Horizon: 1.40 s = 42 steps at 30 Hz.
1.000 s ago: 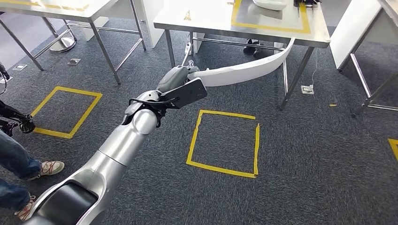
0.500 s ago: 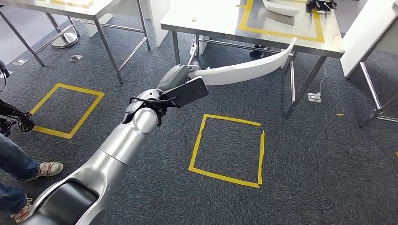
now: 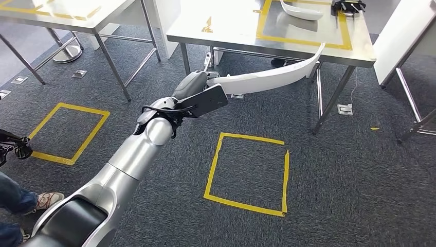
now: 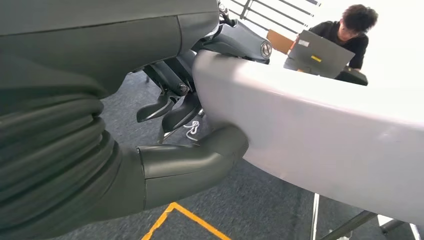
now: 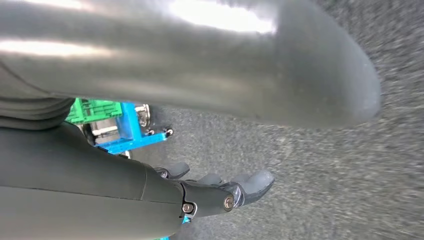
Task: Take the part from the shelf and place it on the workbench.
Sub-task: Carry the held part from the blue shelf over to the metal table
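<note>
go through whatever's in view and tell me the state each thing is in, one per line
Left hand: grips one end of the long white part.
Long white part: held off the floor, its far end at the workbench edge.
Right hand: empty, fingers apart, over carpet.
Workbench: a second white part lies inside its yellow tape outline.

Part [image 3: 267, 78]: long, curved, white, glossy strip. It is sitting in the left hand [image 3: 193, 85] by one end, extending away and arcing upward, far tip reaching beside the workbench [image 3: 231, 28] edge.
</note>
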### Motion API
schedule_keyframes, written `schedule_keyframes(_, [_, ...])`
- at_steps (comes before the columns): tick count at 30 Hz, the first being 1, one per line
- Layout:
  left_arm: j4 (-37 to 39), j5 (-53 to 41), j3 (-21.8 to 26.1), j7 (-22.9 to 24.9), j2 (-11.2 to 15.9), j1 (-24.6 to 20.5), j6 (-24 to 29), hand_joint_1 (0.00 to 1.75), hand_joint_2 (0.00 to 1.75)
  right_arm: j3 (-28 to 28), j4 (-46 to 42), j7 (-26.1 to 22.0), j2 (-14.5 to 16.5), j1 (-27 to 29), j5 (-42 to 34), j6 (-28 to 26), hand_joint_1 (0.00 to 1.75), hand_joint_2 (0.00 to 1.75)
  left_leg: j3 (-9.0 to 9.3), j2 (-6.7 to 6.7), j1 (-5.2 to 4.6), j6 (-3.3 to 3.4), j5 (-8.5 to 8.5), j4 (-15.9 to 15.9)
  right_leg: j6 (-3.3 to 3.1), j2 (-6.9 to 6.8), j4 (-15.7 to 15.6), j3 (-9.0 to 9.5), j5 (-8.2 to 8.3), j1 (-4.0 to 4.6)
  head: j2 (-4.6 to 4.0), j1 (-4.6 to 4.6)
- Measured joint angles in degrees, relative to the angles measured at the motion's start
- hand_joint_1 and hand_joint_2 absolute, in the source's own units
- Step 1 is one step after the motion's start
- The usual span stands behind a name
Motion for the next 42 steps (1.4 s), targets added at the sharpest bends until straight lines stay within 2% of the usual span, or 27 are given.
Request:
schedule_keyframes(2, [0.3,0.1,0.0,0.0,0.1,-0.2,-0.2,1.75,1.75,0.0,0.0,-0.2,0.0,-0.1,0.0,0.1,0.0,0.0,1.1,0.03,-0.31,0.62,3.38,-4.3,0.63,0.11,0.0,0.97,-1.15,0.12,0.0,0.01])
schedule_keyframes(4, [0.4,0.1,0.0,0.0,0.1,-0.4,-0.3,1.75,1.75,0.0,0.0,-0.2,0.0,-0.1,0.0,0.1,0.0,0.0,1.82,-0.01,-0.33,1.26,3.12,-4.9,1.38,0.19,0.3,1.66,-1.35,0.2,0.0,0.02])
schedule_keyframes(6, [0.5,0.1,0.0,-0.1,0.0,-0.7,-0.3,1.75,1.75,0.0,0.0,0.3,0.0,-0.2,0.0,0.1,0.0,0.0,2.97,-0.14,-0.1,2.0,2.8,-5.3,1.92,0.2,2.9,0.7,-0.95,0.1,0.0,0.08])
schedule_keyframes(8, [0.6,0.2,0.0,-0.2,-0.1,-1.1,-0.3,1.75,1.75,0.0,0.0,0.5,0.0,-0.3,0.0,0.2,0.0,0.0,4.07,-0.27,0.03,2.48,2.06,-5.5,2.34,0.19,8.7,-3.18,-1.55,-0.06,0.0,0.19])
schedule_keyframes(10, [0.8,0.2,0.0,-0.3,-0.2,-1.0,-0.3,1.75,1.75,0.0,0.0,0.1,-0.1,-0.2,0.0,0.2,0.0,0.0,5.05,-0.39,0.02,2.62,0.99,-5.4,2.69,0.18,14.4,-8.2,-4.17,-0.11,0.0,0.23])
schedule_keyframes(11, [1.0,0.2,0.0,-0.3,-0.2,-0.9,-0.3,1.75,1.75,0.0,0.0,0.1,-0.1,-0.1,0.0,0.2,0.0,0.0,5.71,-0.47,0.02,2.61,0.36,-5.4,2.81,0.18,15.5,-9.98,-5.28,-0.13,0.0,0.23])
schedule_keyframes(12, [1.1,0.2,0.0,-0.3,-0.2,-0.7,-0.3,1.75,1.75,0.0,0.0,0.3,-0.1,0.0,0.0,0.2,0.0,0.0,6.51,-0.54,0.02,2.55,-0.31,-5.4,2.86,0.17,15.0,-10.97,-5.42,-0.15,0.0,0.23])
schedule_keyframes(13, [1.2,0.2,0.0,-0.3,-0.2,-0.7,-0.3,1.75,1.75,0.0,0.0,0.5,-0.1,0.0,0.0,0.2,0.0,0.0,7.38,-0.58,0.02,2.46,-1.01,-5.4,2.84,0.15,12.6,-11.07,-4.04,-0.16,0.0,0.23])
schedule_keyframes(16, [1.4,0.2,0.0,-0.3,-0.3,-0.7,-0.3,1.75,1.75,0.0,0.0,0.6,-0.1,0.1,0.0,0.1,0.0,0.0,9.6,-0.65,-0.13,1.82,-3.23,-5.2,2.35,-0.1,2.5,-9.31,4.99,0.0,0.0,0.3])
schedule_keyframes(17, [1.5,0.2,0.0,-0.3,-0.3,-0.7,-0.3,1.75,1.75,0.0,0.0,0.4,-0.1,0.2,-0.1,0.1,0.0,0.0,9.95,-0.71,-0.21,1.49,-3.86,-5.3,2.06,-0.19,0.8,-8.85,6.7,0.15,0.0,0.33])
schedule_keyframes(18, [1.5,0.2,0.0,-0.4,-0.4,-0.8,-0.3,1.75,1.75,0.0,0.0,0.2,-0.1,0.1,-0.1,0.1,0.0,0.0,10.41,-0.78,-0.29,1.13,-4.14,-5.2,1.67,-0.22,0.2,-8.56,7.08,0.22,0.0,0.34])
schedule_keyframes(20, [1.4,0.3,-0.1,-0.4,-0.5,-0.9,-0.3,1.75,1.75,0.0,0.0,0.2,0.0,0.0,-0.3,0.0,0.0,0.0,10.94,-0.73,-0.29,0.45,-4.43,-4.9,0.82,-0.13,0.0,-7.45,6.43,0.15,0.0,0.3])
schedule_keyframes(22, [1.3,0.5,-0.1,-0.5,-0.5,-1.2,-0.3,1.75,1.75,0.0,0.0,0.4,0.0,-0.1,-0.4,0.0,0.0,0.0,9.72,-0.43,-0.21,-0.13,-4.91,-1.6,-0.01,-0.06,-0.2,-6.04,5.73,-0.04,0.0,0.21])
schedule_keyframes(25, [1.5,0.6,-0.1,-0.6,-0.4,-1.3,-0.3,1.75,1.75,0.0,0.0,0.4,0.0,0.0,-0.4,-0.1,0.0,0.0,2.57,-0.13,0.1,-0.81,-8.47,8.9,-0.45,-0.01,-0.3,-4.08,4.03,-0.09,0.0,0.11])
schedule_keyframes(26, [1.6,0.6,-0.1,-0.5,-0.4,-1.2,-0.3,1.75,1.75,0.0,0.0,0.5,0.0,0.0,-0.4,0.0,0.0,0.0,0.46,-0.08,0.18,-0.89,-9.62,11.0,-0.41,0.04,-0.3,-3.33,3.37,-0.09,0.0,0.09])
schedule_keyframes(27, [1.7,0.6,-0.1,-0.5,-0.4,-1.2,-0.3,1.75,1.75,0.0,0.0,0.5,0.0,0.0,-0.4,0.0,0.0,0.0,-0.79,-0.05,0.21,-0.88,-9.92,11.2,-0.36,0.1,-0.3,-2.46,2.68,-0.09,0.0,0.08])
schedule_keyframes(28, [1.7,0.7,-0.1,-0.5,-0.3,-1.1,-0.3,1.75,1.75,0.0,0.0,0.5,0.0,0.1,-0.4,0.0,0.0,0.0,-1.16,-0.03,0.22,-0.8,-8.95,9.5,-0.29,0.16,-0.3,-1.45,1.92,-0.09,0.0,0.07])
schedule_keyframes(29, [1.8,0.7,-0.1,-0.5,-0.3,-1.1,-0.3,1.75,1.75,0.0,0.0,0.6,0.0,0.1,-0.4,0.0,0.0,0.0,-0.83,0.0,0.21,-0.63,-6.49,6.3,-0.19,0.2,-0.3,-0.4,1.11,-0.09,0.0,0.06])
schedule_keyframes(31, [2.0,0.7,-0.1,-0.5,-0.1,-1.1,-0.3,1.75,1.75,0.0,0.0,0.4,0.0,0.0,-0.4,0.1,0.0,0.0,0.09,0.13,0.12,-0.15,0.29,-1.1,0.17,0.29,-0.2,1.34,-0.51,0.03,0.0,0.06])
schedule_keyframes(32, [2.1,0.7,-0.1,-0.5,-0.1,-1.1,-0.3,1.75,1.75,0.0,0.0,0.3,0.0,0.0,-0.4,0.1,0.0,0.0,0.51,0.19,0.06,0.12,2.66,-3.4,0.46,0.34,-0.2,1.85,-1.33,0.14,0.0,0.09])
schedule_keyframes(33, [2.2,0.7,-0.1,-0.5,0.0,-1.0,-0.3,1.75,1.75,0.0,0.0,0.3,0.0,0.0,-0.4,0.1,0.0,0.0,0.75,0.19,0.04,0.42,3.79,-4.6,0.83,0.4,0.0,2.33,-1.78,0.27,0.0,0.13])
schedule_keyframes(35, [2.1,0.7,-0.1,-0.5,-0.1,-1.1,-0.3,1.75,1.75,0.0,0.0,0.4,-0.1,-0.1,-0.4,0.1,0.0,0.0,1.66,0.08,0.1,1.14,3.5,-4.9,1.5,0.42,0.8,2.58,-1.85,0.34,0.0,0.16])
schedule_keyframes(36, [2.0,0.7,-0.1,-0.5,-0.2,-1.1,-0.3,1.75,1.75,0.0,0.0,0.5,-0.1,-0.1,-0.4,0.1,0.0,0.0,2.14,-0.02,0.19,1.55,3.26,-5.0,1.76,0.37,2.3,2.09,-1.43,0.29,0.0,0.17])
schedule_keyframes(38, [1.9,0.7,-0.1,-0.5,-0.4,-1.3,-0.3,1.75,1.75,0.0,0.0,0.7,-0.1,-0.2,-0.4,0.1,0.0,0.0,3.26,-0.15,0.29,2.23,2.53,-5.1,2.2,0.25,7.7,-1.37,-1.79,0.13,0.0,0.22])
schedule_keyframes(40, [1.9,0.7,-0.1,-0.5,-0.5,-1.2,-0.3,1.75,1.75,0.0,0.0,0.5,-0.1,-0.3,-0.4,0.1,0.0,0.0,4.25,-0.27,0.27,2.54,1.49,-5.1,2.64,0.22,14.1,-6.39,-4.5,0.09,0.0,0.27])
schedule_keyframes(41, [1.9,0.7,-0.1,-0.5,-0.5,-1.1,-0.3,1.75,1.75,0.0,0.0,0.5,-0.1,-0.2,-0.4,0.1,0.0,0.0,4.82,-0.35,0.26,2.56,0.94,-5.1,2.81,0.22,15.9,-8.5,-5.97,0.08,0.0,0.27])
schedule_keyframes(42, [1.9,0.7,-0.1,-0.5,-0.5,-1.0,-0.3,1.75,1.75,0.0,0.0,0.5,-0.1,-0.1,-0.4,0.1,0.0,0.0,5.5,-0.42,0.26,2.53,0.34,-5.1,2.92,0.21,16.1,-9.85,-6.54,0.06,0.0,0.27])
